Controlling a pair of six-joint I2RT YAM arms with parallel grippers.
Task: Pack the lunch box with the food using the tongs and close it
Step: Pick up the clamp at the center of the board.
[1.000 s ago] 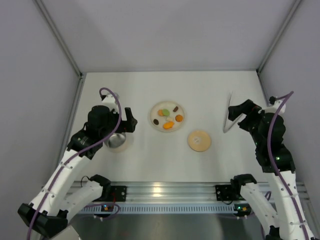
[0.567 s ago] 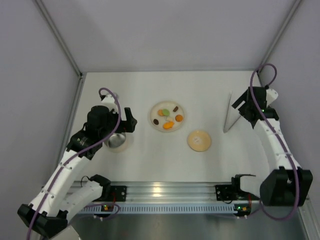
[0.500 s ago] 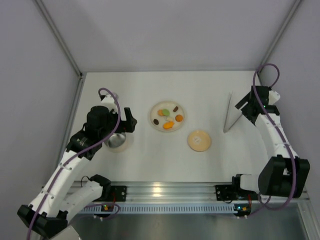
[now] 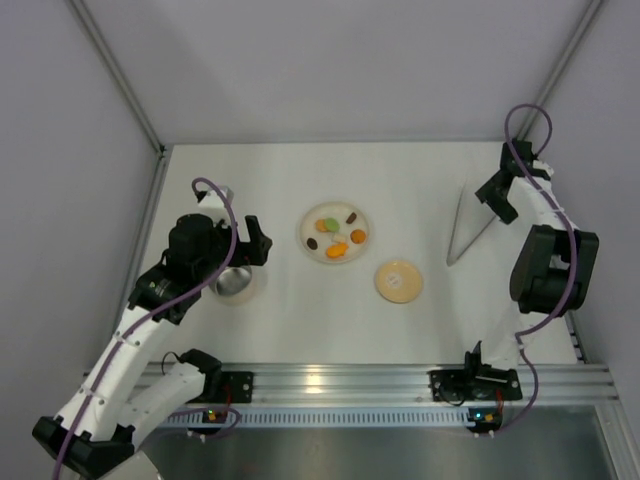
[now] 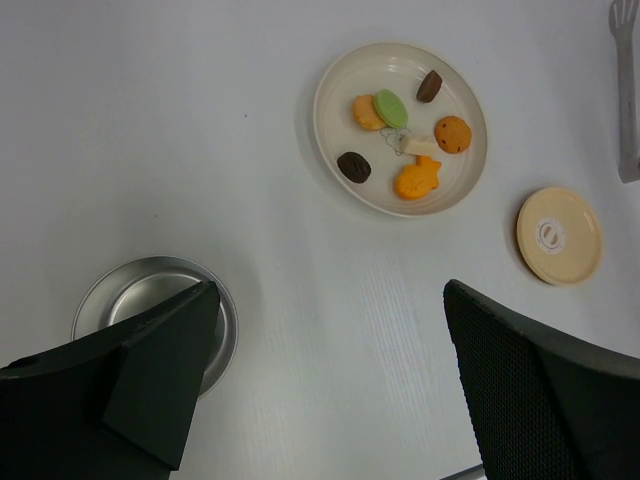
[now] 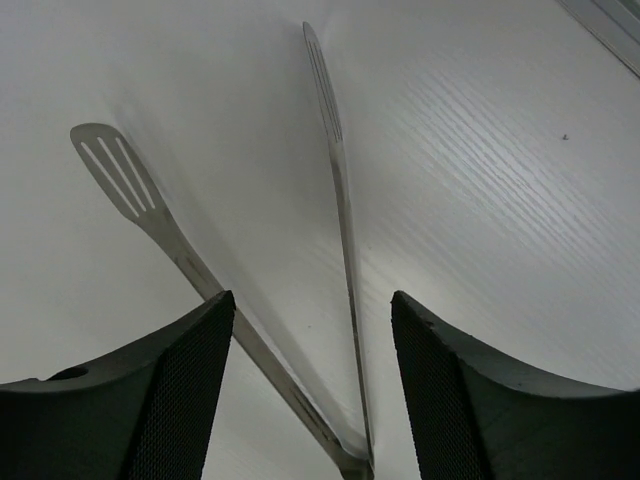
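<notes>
The tongs (image 4: 455, 228) lie in a V at the right, slotted end away from me. My right gripper (image 4: 494, 196) hangs over their right side. In the right wrist view both tongs arms (image 6: 341, 190) run between the fingers (image 6: 190, 370), which stand apart, so that gripper (image 6: 311, 297) is open and holds nothing. The lunch box (image 4: 235, 282), a steel pot, stands empty at the left (image 5: 150, 300). My left gripper (image 4: 256, 242) is wide open beside it (image 5: 330, 290). Its tan lid (image 4: 398, 281) lies flat (image 5: 559, 235). The food (image 4: 337, 250) sits on the cream plate (image 4: 305, 228).
Grey walls close off the left, back and right; the right gripper is close to the right wall. The aluminium rail (image 4: 330, 385) with both arm bases runs along the near edge. The plate (image 5: 330, 130) and the food (image 5: 415, 180) show in the left wrist view.
My right arm has moved along the right wall, and its gripper has come down lower over the tongs. The left arm has shifted slightly.
</notes>
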